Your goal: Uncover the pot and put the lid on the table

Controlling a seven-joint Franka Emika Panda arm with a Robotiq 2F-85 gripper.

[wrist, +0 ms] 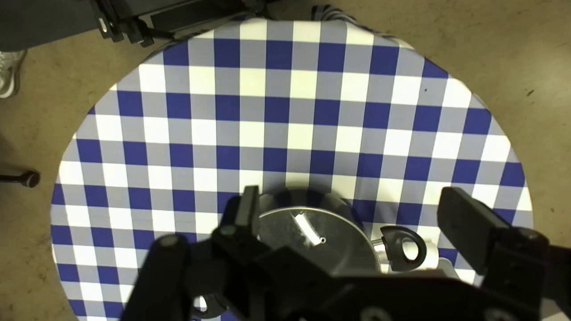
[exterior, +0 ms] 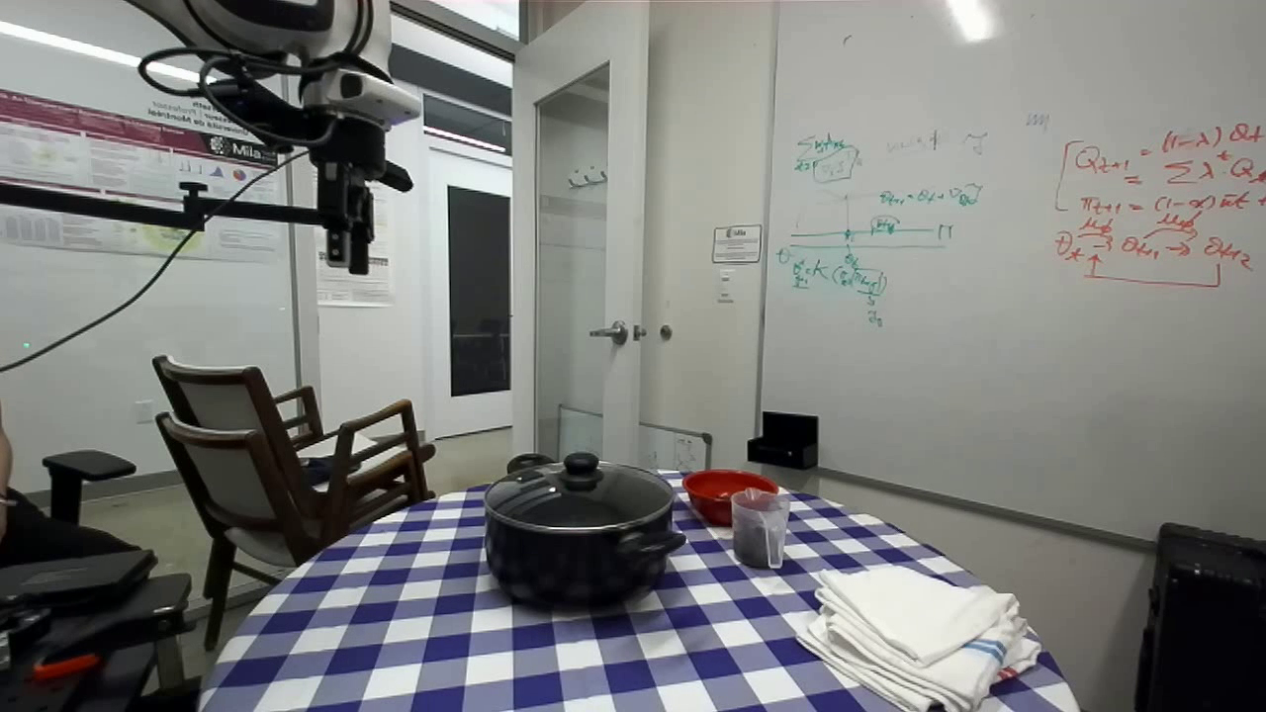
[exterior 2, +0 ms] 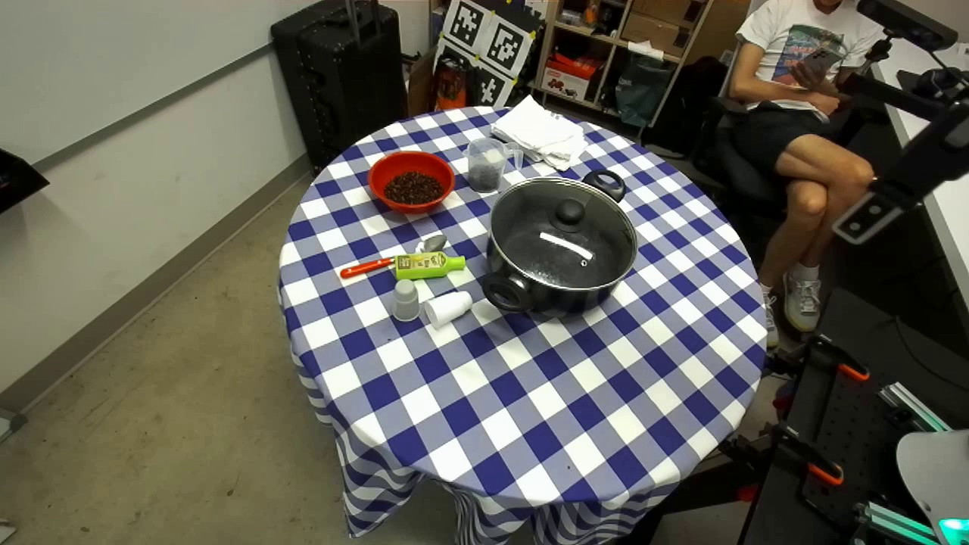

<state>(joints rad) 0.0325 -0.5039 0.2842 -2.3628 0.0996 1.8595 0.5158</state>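
In an exterior view the lid (exterior: 581,504) sits on the pot (exterior: 574,569), which stands on the table (exterior: 435,633), while the gripper (exterior: 349,262) hangs high and well apart from them; I judge that 0 of the 2 steps are done, so lifting the lid off and laying it on the table are both left. The lid lies about level, its knob (exterior: 582,467) pointing straight up. In an exterior view the lid is round, with no long axis of its own; the pot's axis runs through its 2 side handles (exterior 2: 501,300), 1 near the white container (exterior 2: 448,309), the opposite 1 near the folded towels (exterior 2: 539,135). In the wrist view the fingers (wrist: 464,223) are spread wide apart, holding nothing; the line through the side handles slants, rising toward the right, and the knob does not show, apparently hidden behind the gripper.
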